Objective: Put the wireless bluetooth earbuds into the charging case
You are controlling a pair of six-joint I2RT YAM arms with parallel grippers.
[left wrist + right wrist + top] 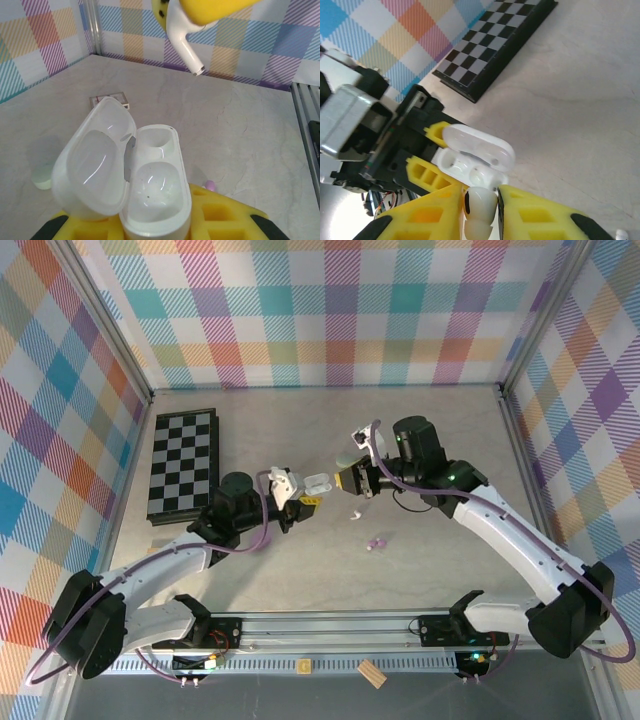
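Charging case (150,200): lid open, clamped in left hand (300,502). Earbud (182,40): white, pinched in right hand (352,481), hung near case mouth, apart from it. Handling judged: stem to be lined over empty well (156,142), lowered straight, released late.

Can see only the stem of the earbud (184,42) from the left wrist, head buried behind a finger (215,10). Cannot see the base of the case (155,200), cut by the lower edge. Lose most of the card (121,95) behind the lid (92,165).
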